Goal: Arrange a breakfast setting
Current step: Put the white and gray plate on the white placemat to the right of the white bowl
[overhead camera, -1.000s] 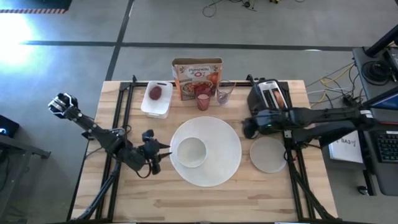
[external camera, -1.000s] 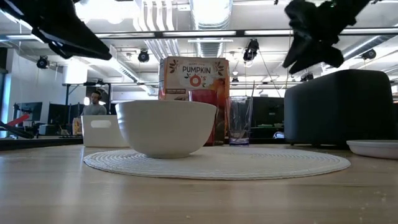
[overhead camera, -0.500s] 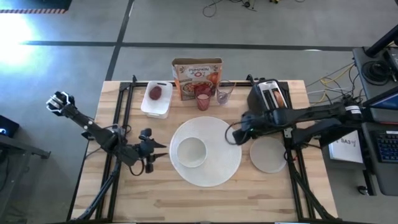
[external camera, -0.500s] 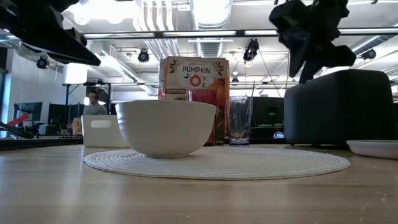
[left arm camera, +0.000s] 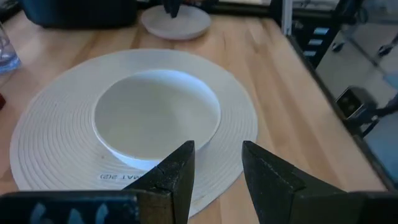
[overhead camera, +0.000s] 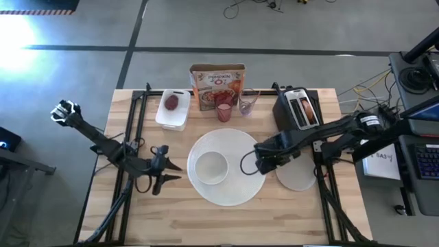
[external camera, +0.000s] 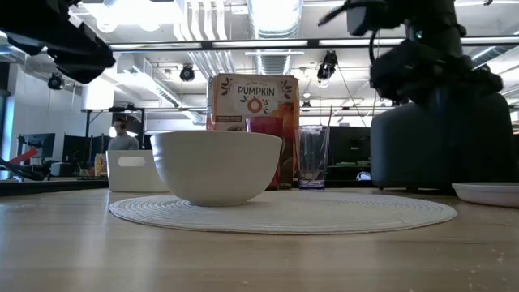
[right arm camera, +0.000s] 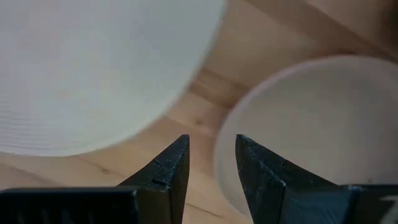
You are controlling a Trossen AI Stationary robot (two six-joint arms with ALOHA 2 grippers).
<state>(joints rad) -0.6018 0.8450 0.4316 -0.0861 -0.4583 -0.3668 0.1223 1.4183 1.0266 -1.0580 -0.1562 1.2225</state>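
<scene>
Right gripper (overhead camera: 259, 162) hangs low over the gap between the big round white plate (overhead camera: 227, 167) and the small pale round plate (overhead camera: 296, 170). Its wrist view shows both rims either side of the dark fingers (right arm camera: 163, 171), which are parted by a narrow gap with nothing between them. Key relation: the small plate lies at about 3 o'clock from that gripper in the overhead view, just beside it, and its near rim is the closest graspable edge; being round, it has no long axis to line up with. My guess is the rim of that small plate is the target, so the jaws need to straddle the edge, not land flat on it. The right arm reaches in from the table's right side, elbow out past the dark toaster (overhead camera: 298, 108), forearm running roughly 3 to 9 o'clock, wrist pitched down. Left gripper (overhead camera: 162, 173) waits at 9 o'clock of the big plate, off its edge, fingers slightly apart and empty, pointed at the small white bowl (overhead camera: 210, 166), which sits on the big plate left of its centre. Pink cup (overhead camera: 223, 110) and clear stemless glass (overhead camera: 247, 101) stand at 12 o'clock of the big plate in front of the cereal box (overhead camera: 217, 86); dark-red fruit (overhead camera: 171, 102) sits in the white rectangular tray (overhead camera: 171, 118) at 11 o'clock. The right arm is much nearer the small plate.
</scene>
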